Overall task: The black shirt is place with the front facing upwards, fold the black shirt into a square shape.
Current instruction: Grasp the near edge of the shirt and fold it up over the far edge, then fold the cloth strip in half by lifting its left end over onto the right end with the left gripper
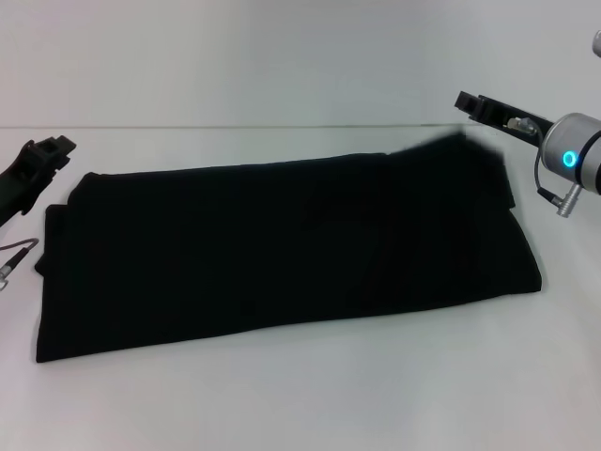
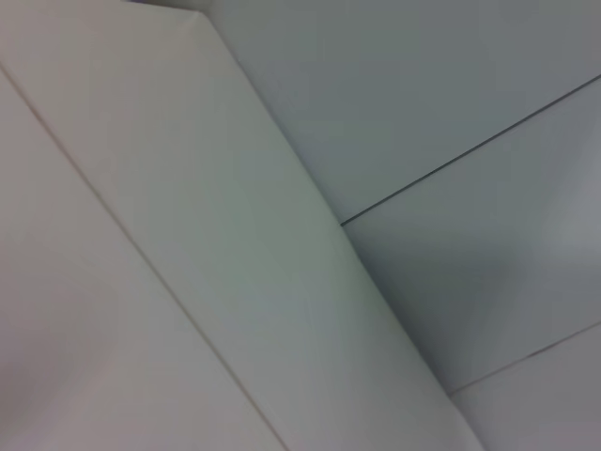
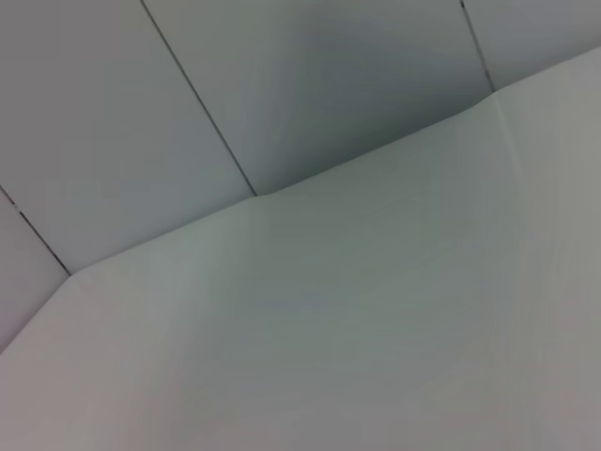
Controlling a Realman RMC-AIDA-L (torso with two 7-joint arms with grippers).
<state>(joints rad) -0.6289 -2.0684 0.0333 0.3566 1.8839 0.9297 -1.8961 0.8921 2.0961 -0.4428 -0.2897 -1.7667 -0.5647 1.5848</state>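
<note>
The black shirt [image 1: 282, 249] lies on the white table as a long folded band running left to right, with no lettering showing. Its far right corner [image 1: 451, 146] looks slightly raised and blurred. My left gripper [image 1: 42, 155] hovers just off the shirt's far left corner, apart from the cloth. My right gripper [image 1: 474, 103] hangs above and behind the far right corner, with nothing seen in it. Both wrist views show only bare table and wall panels, with neither the shirt nor any fingers.
The white table [image 1: 300, 395] stretches in front of the shirt and behind it up to the wall line [image 1: 235, 125]. A cable [image 1: 14, 254] hangs by the left arm at the picture's left edge.
</note>
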